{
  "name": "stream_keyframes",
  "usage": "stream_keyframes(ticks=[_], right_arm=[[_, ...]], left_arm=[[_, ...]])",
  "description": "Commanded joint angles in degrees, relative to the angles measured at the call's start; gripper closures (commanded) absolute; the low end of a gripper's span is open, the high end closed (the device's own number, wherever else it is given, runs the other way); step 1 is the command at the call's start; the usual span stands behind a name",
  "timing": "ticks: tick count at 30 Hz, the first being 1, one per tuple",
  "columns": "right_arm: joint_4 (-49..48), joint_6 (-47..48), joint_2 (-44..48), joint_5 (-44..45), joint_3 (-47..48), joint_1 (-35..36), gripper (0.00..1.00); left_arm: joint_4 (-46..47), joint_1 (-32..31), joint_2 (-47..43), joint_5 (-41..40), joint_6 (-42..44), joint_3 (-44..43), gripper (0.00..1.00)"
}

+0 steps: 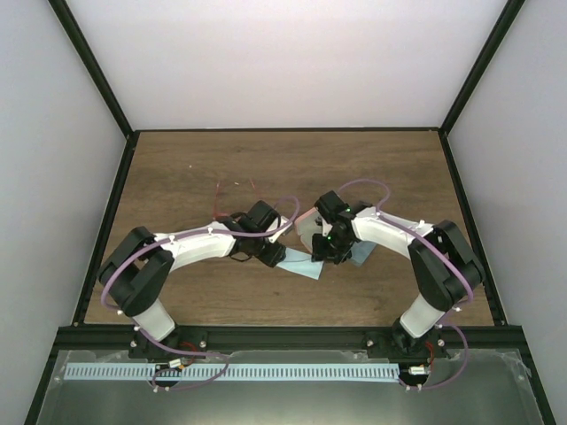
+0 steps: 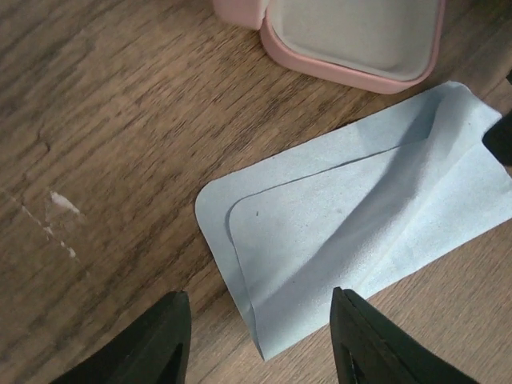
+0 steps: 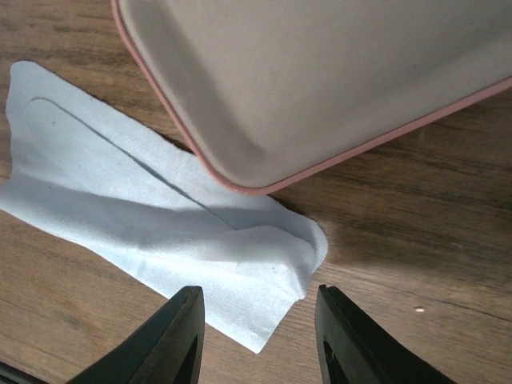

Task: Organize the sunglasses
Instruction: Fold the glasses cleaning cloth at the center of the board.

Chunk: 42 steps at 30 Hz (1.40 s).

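Only the thin red wire arms of one pair of sunglasses (image 1: pixel 221 198) show, on the table just behind my left wrist; its lenses are hidden by the arm. A folded light blue cloth (image 2: pixel 360 216) (image 3: pixel 152 216) (image 1: pixel 303 264) lies flat beside the open pink case (image 2: pixel 352 72) (image 3: pixel 336 88) (image 1: pixel 309 232). My left gripper (image 2: pixel 259 300) (image 1: pixel 276 257) hovers open over the cloth's near corner. From the other side, my right gripper (image 3: pixel 258 292) (image 1: pixel 330 253) stands open over the cloth's other end. Neither holds anything.
A blue-grey patch (image 1: pixel 361 255) peeks out to the right of my right gripper. Both arms meet at the table's middle. Dark frame posts and white walls close in the wooden table (image 1: pixel 177 168) on three sides.
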<state>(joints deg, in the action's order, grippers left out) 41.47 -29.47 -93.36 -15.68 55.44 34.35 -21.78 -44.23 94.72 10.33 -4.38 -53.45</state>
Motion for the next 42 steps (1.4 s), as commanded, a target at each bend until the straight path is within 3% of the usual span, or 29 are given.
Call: stream_keyframes(ticks=[1, 6, 13, 19, 23, 28, 33, 42], right_arm=[[0.01, -0.69, -0.21, -0.27, 0.69, 1.77, 0.6], [0.27, -0.76, -0.55, -0.12, 0.72, 2.51, 0.61], [1.59, -0.96, -0.92, 1.02, 0.89, 3.71, 0.61], [3.45, -1.57, -2.7, 3.09, 1.45, 5.07, 0.61], [4.13, -1.91, -3.43, 3.76, 1.45, 5.11, 0.61], [3.92, -1.52, -4.96, 3.89, 1.71, 5.56, 0.63], [3.32, -1.36, -5.94, 3.89, 2.68, 5.99, 0.67], [3.13, -2.22, -4.04, 5.01, 2.78, 5.95, 0.65]], left_arm=[[1.63, 0.42, 0.9, 1.12, -0.77, 0.63, 0.47], [3.37, 0.37, 2.37, 1.79, -2.08, 0.26, 0.46], [3.68, 0.4, 4.45, 2.31, -2.45, 0.28, 0.56], [3.79, 0.4, 5.87, 0.45, -3.14, 1.48, 0.58], [3.77, 0.37, 7.05, 0.08, -3.96, 1.32, 0.64], [3.77, 0.37, 7.74, 0.6, -4.32, 1.93, 0.83], [3.7, 0.43, 6.61, 1.4, -4.87, 3.55, 0.95], [4.21, 0.35, 3.29, 3.52, -8.0, 7.03, 0.96]])
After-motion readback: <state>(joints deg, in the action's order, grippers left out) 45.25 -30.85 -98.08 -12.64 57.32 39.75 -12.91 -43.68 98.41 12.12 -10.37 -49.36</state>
